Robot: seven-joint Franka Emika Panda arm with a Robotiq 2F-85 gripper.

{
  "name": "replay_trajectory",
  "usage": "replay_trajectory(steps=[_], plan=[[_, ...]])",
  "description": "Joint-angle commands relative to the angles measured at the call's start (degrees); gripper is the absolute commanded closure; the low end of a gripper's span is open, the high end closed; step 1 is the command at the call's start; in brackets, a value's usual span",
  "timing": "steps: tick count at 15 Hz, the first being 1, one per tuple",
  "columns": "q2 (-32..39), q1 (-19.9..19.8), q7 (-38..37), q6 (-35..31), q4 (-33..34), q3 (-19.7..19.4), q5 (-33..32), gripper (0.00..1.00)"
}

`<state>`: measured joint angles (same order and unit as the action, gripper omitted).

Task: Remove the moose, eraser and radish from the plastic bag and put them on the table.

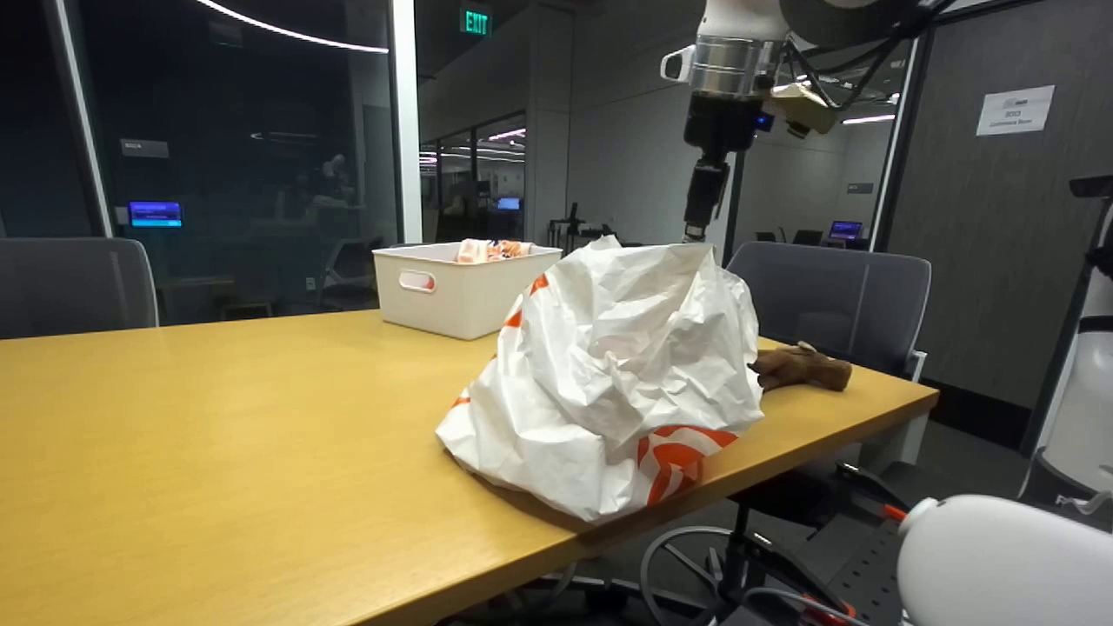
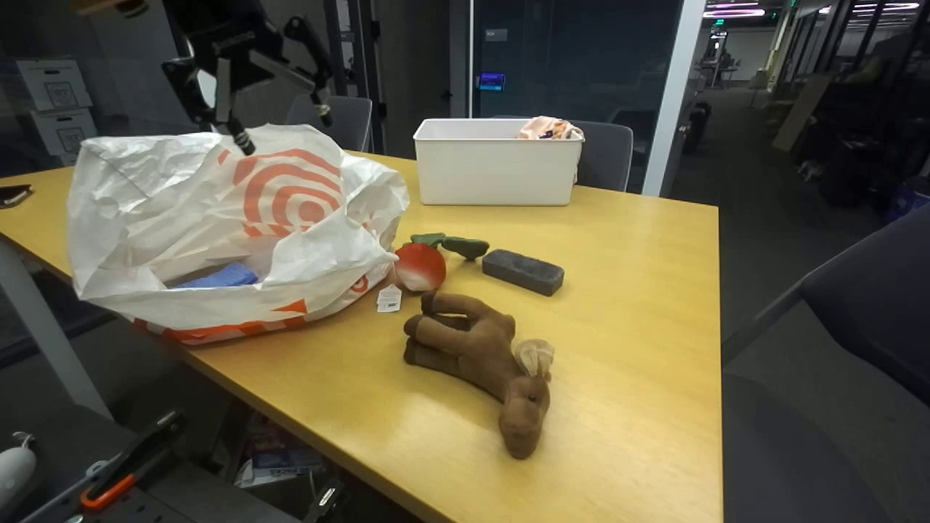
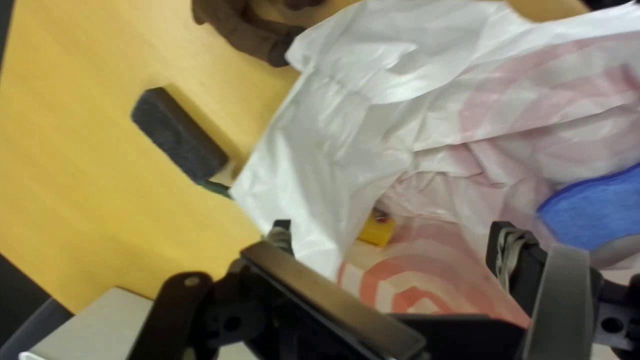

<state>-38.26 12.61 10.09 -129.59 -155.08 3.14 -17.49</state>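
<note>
The white plastic bag [image 1: 600, 382] with orange markings stands at the table's edge, its mouth facing out in an exterior view [image 2: 341, 261]. The brown plush moose [image 2: 479, 349] lies on its side on the table; its legs show in the wrist view [image 3: 240, 30]. The dark grey eraser [image 2: 523, 272] lies on the table and also shows in the wrist view [image 3: 177, 132]. The red and white radish [image 2: 421, 267] with green leaves lies beside the bag, partly hidden behind it. My gripper [image 2: 284, 127] is open and empty at the bag's top; its fingers spread over the bag in the wrist view [image 3: 390, 235].
Inside the bag lie a blue item [image 3: 595, 210] and a small yellow item [image 3: 377, 230]. A white bin [image 2: 498, 174] with patterned cloth [image 2: 548, 128] stands at the back of the table [image 2: 639, 290]. Chairs [image 1: 835, 296] stand around the edges.
</note>
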Motion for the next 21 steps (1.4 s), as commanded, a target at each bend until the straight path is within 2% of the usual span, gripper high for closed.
replay_trajectory(steps=[1, 2, 5, 12, 16, 20, 21], plan=[[-5.1, 6.1, 10.4, 2.5, -2.1, -2.6, 8.3, 0.00], [-3.7, 2.4, 5.5, 0.9, -3.1, 0.3, 5.5, 0.00], [-4.8, 4.7, 8.7, 1.9, -2.7, -0.8, 7.8, 0.00], [-4.7, 4.7, 9.5, 2.0, -2.7, -1.1, 7.9, 0.00], [-2.3, 4.8, 15.3, 0.3, -2.9, -3.5, 7.1, 0.00], [0.2, 5.7, 24.5, -1.0, -3.0, -7.9, 8.3, 0.00], [-0.9, 4.5, 20.2, 1.1, -3.0, -5.0, 7.7, 0.00]])
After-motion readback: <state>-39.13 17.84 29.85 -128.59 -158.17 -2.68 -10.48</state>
